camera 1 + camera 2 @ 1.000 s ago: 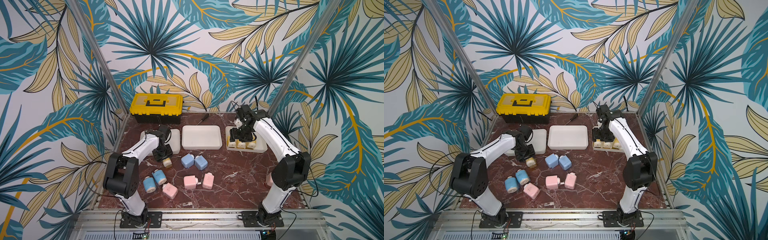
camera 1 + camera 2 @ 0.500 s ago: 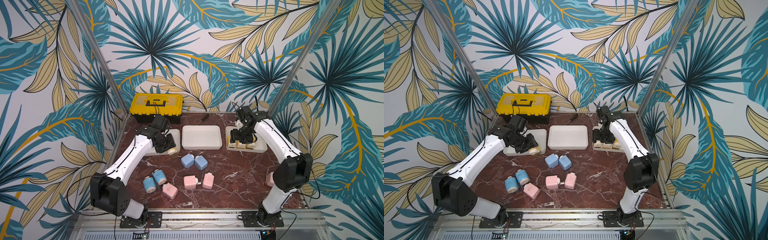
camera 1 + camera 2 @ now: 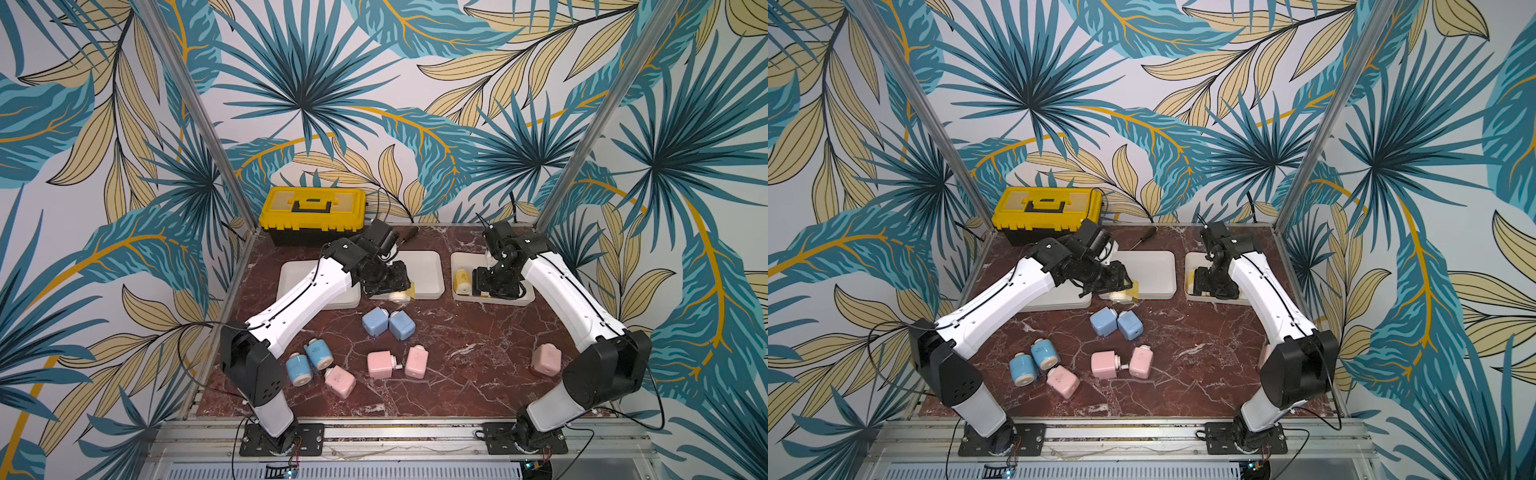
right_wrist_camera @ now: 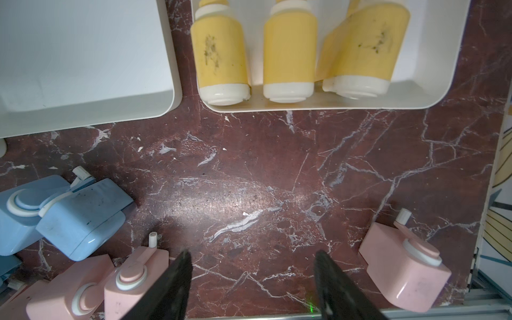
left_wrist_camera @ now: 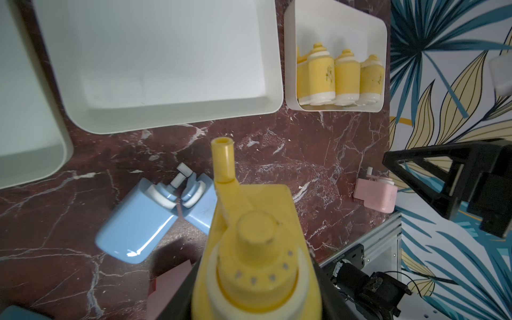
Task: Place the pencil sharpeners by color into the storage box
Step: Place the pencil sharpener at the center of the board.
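Observation:
My left gripper (image 3: 395, 286) is shut on a yellow pencil sharpener (image 5: 250, 249), holding it above the front rim of the middle white box (image 3: 430, 270). My right gripper (image 4: 252, 277) stands open and empty over the right box (image 3: 459, 259), where three yellow sharpeners (image 4: 289, 50) lie side by side. Two blue block sharpeners (image 3: 388, 324) touch each other mid-table. Two blue bottle-shaped ones (image 3: 309, 361) lie front left beside a pink one (image 3: 340, 381). Two more pink sharpeners (image 3: 399, 363) lie in front, and another (image 3: 546, 360) sits by the right arm.
The left white box (image 3: 291, 282) is partly covered by my left arm. A yellow and black toolbox (image 3: 312, 212) stands at the back left, with a screwdriver (image 3: 409, 233) behind the middle box. Metal frame posts bound the table's corners.
My left arm lifted the yellow sharpener from the table in front of the left box and carried it right, to the middle box's front rim. The right gripper stayed over the right box.

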